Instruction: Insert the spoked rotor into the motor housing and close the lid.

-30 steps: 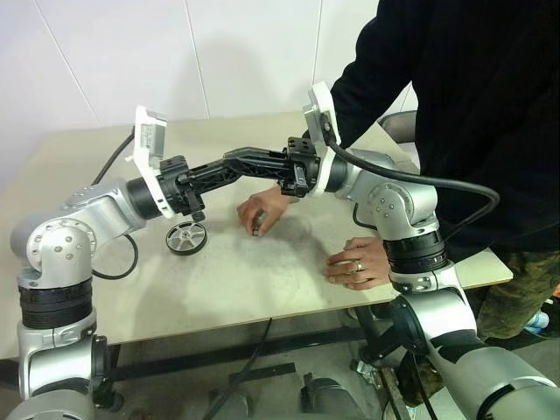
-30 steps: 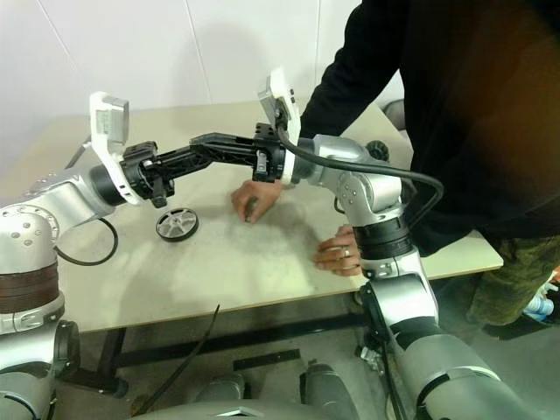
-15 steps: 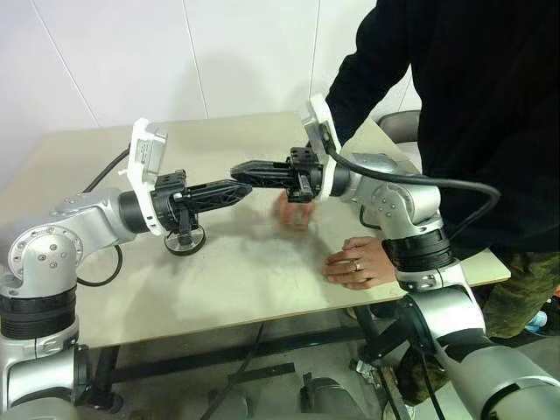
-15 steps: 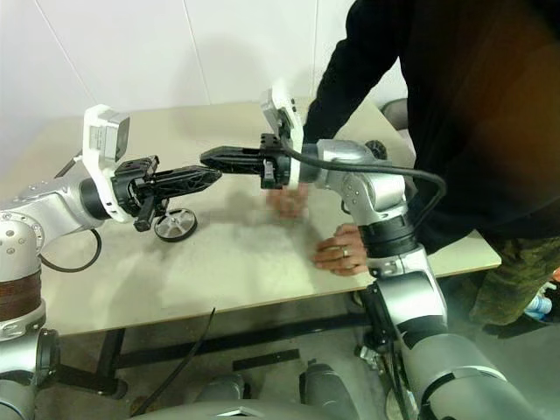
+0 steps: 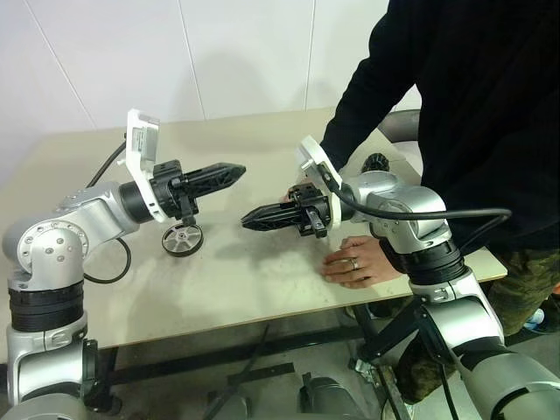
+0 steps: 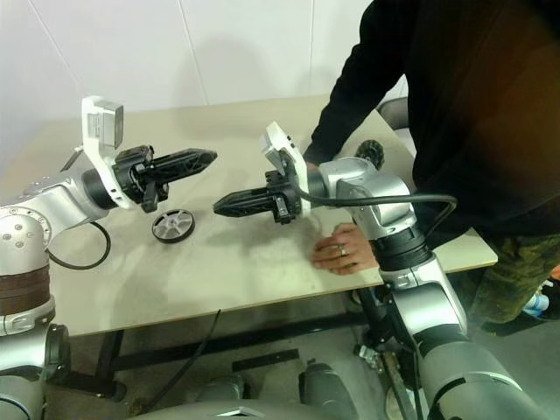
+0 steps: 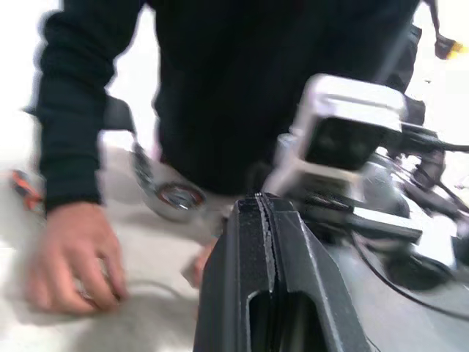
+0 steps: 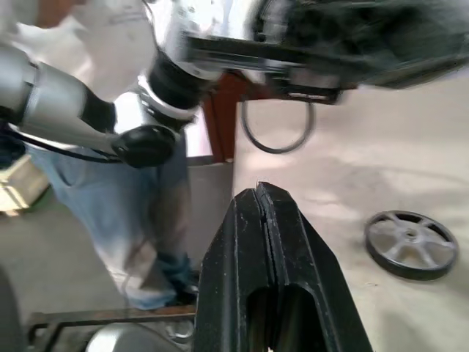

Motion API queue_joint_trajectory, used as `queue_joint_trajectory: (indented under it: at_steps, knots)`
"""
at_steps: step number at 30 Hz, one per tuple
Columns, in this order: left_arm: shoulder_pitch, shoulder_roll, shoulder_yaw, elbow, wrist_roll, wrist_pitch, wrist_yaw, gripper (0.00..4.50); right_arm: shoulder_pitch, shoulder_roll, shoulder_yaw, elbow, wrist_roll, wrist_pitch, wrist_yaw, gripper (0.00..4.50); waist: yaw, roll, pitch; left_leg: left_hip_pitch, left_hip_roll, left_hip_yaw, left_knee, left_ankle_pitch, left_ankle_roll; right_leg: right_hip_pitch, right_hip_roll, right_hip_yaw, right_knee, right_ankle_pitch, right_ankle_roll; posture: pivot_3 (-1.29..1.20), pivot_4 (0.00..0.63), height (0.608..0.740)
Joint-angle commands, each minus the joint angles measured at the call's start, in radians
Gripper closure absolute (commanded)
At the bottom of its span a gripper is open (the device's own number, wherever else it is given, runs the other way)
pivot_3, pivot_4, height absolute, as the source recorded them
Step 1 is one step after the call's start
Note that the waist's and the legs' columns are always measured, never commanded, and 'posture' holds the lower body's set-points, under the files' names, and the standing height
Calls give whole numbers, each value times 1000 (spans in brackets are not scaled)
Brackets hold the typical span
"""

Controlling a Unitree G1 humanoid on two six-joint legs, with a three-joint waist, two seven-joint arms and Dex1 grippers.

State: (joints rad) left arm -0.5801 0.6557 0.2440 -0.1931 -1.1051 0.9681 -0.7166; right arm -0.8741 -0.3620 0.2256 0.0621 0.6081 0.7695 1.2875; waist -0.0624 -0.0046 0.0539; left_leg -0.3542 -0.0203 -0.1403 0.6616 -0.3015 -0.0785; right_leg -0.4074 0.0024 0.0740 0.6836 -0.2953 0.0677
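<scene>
On table [image 5: 262,271]: spoked rotor [image 5: 182,239] lying flat. Left gripper [image 5: 238,169] and right gripper [image 5: 248,224] hovering, both closed, empty. Left wrist view showing person's hand [image 7: 73,257] resting.

A bare lab or workshop: plain work table [image 5: 262,280], white panelled wall [image 5: 219,52], loose cable [image 5: 109,271].
</scene>
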Motion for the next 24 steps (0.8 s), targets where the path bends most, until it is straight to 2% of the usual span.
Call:
queue_joint_trajectory:
  at_steps: [1, 5, 7, 10, 14, 17, 22, 24]
  knots:
    - [6, 25, -25, -26, 59, -35, -35, 4476, -55, 40, -80, -8, 62, 30, -50, 4500, -3, 0, 0, 0, 0, 0, 0, 0, 0, 0, 0, 0, 0, 0, 0, 0, 0, 740]
    - [83, 92, -93, -102, 110, -46, -150, 4476, -136, 126, -206, 86, 96, 12, -197, 4500, -8, 1, 1, 0, 0, 1, -1, 0, 0, -1, 1, 2, 1, 0, 0, 0, 0, 740]
    - [110, 118, -125, -123, 159, -72, -183, 4476, -159, 155, -225, 126, 60, -30, -268, 4500, -6, 1, 1, 0, 0, 0, -1, 0, 0, -2, 1, 1, 1, 0, 0, 0, 0, 740]
    - [128, 136, -149, -129, 206, -97, -207, 4476, -157, 171, -217, 153, 30, -63, -301, 4500, -4, 1, 1, 0, -1, 1, -1, 0, 0, -1, 1, 1, 0, 0, 0, 0, 0, 740]
    - [76, 97, -71, -117, 93, -54, -186, 4476, -99, 158, -115, 112, -54, -117, -279, 4500, -5, 1, 1, -1, 0, 2, -1, 0, 0, 0, 1, 1, 0, 0, 0, 0, 0, 740]
    - [2, 77, -30, -116, 16, -17, -135, 4476, -65, 176, -45, 141, -173, -219, -337, 4500, -7, 1, 1, -2, 0, 2, 0, 0, 0, -1, 0, 1, -1, 0, 0, 0, 0, 740]
    - [-61, 56, 31, -106, -109, 26, -52, 4476, -29, 181, -20, 123, -189, -210, -324, 4500, -8, 1, 1, -1, 0, 1, -1, 0, 0, -1, 0, 1, 0, 0, 0, 0, 0, 740]
    - [-85, 46, 48, -62, -113, 18, -14, 4476, -18, 166, -9, 96, -173, -181, -286, 4500, -6, 1, 1, -1, 1, 0, -1, 0, 0, -1, 0, 1, 0, 0, 0, 0, 0, 740]
